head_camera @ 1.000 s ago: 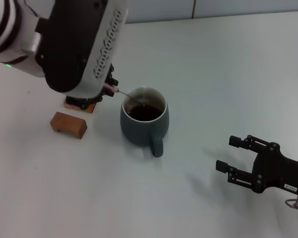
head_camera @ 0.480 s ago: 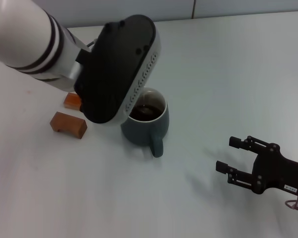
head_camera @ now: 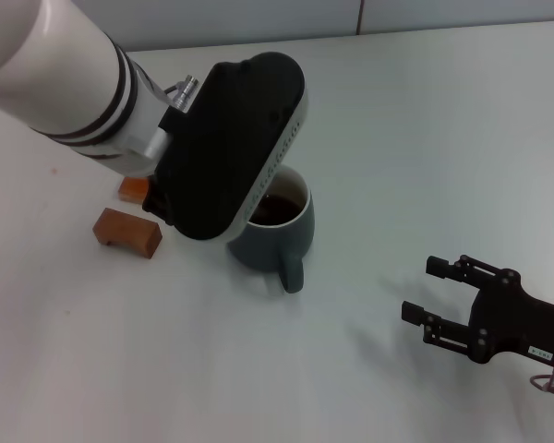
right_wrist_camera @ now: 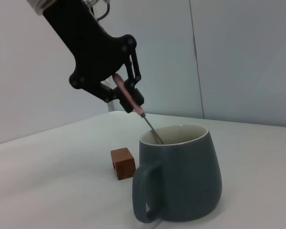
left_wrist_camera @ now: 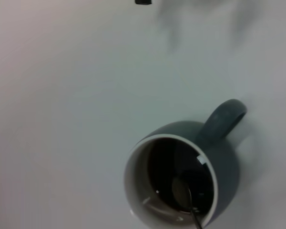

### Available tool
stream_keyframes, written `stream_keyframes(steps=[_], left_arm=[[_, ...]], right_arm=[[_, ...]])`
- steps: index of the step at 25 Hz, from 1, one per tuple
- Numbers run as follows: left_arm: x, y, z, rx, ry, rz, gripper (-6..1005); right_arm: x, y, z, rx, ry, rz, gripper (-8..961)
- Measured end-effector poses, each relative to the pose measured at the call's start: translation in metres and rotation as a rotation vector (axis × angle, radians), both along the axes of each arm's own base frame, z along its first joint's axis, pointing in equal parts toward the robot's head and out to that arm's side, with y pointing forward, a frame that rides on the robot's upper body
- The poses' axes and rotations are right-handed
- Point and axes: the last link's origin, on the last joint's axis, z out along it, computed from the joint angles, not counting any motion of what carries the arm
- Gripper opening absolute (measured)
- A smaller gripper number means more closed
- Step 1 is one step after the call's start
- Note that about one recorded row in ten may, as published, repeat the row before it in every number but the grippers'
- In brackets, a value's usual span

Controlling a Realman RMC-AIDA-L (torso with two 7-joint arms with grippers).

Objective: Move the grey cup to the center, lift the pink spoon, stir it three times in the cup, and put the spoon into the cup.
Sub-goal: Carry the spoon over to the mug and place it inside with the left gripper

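Observation:
The grey cup [head_camera: 291, 231] stands mid-table with its handle toward me and dark liquid inside. My left arm's wrist housing hangs over its left rim and hides the gripper in the head view. In the right wrist view my left gripper [right_wrist_camera: 129, 98] is shut on the pink spoon [right_wrist_camera: 150, 125], which slants down into the grey cup [right_wrist_camera: 181, 176]. The left wrist view looks straight down into the grey cup [left_wrist_camera: 226, 167], where the pink spoon's metal bowl [left_wrist_camera: 181, 191] lies in the liquid. My right gripper [head_camera: 422, 287] rests open, low at the right, apart from the cup.
Two brown wooden blocks sit left of the cup: one [head_camera: 127, 231] nearer me, the other [head_camera: 134, 189] partly under my left arm. A wooden block [right_wrist_camera: 123, 163] also shows behind the cup in the right wrist view. The table's back edge meets a wall.
My left arm has moved down at the cup's left rim, carrying the spoon with it. The cup and the right arm have stayed put.

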Motion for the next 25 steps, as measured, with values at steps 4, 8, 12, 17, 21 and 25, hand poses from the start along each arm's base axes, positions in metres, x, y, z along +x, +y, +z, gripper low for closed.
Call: stream_keyframes(steps=[4,8,12,17,21,25], left_arm=[[0.001,-0.006,-0.003,-0.014,0.025,0.000,134],[0.002,-0.009,-0.005,-0.019,0.033,-0.004,134],[0.007,-0.014,-0.011,-0.040,0.032,-0.025,134],[0.012,-0.010,-0.018,-0.023,-0.005,-0.052,134],[0.012,-0.009,-0.020,-0.021,-0.010,-0.054,135],[0.010,-0.004,-0.023,-0.008,-0.012,-0.035,135]], right_arm=[[0.000,0.000,0.000,-0.001,0.000,0.000,745],[0.000,-0.001,-0.001,-0.003,0.000,-0.002,745],[0.001,-0.002,-0.001,-0.006,0.002,-0.004,745],[0.000,-0.003,-0.002,-0.009,0.004,-0.003,745],[0.000,-0.003,-0.002,-0.008,0.008,-0.002,745],[-0.001,-0.002,-0.001,-0.007,0.009,-0.001,745]])
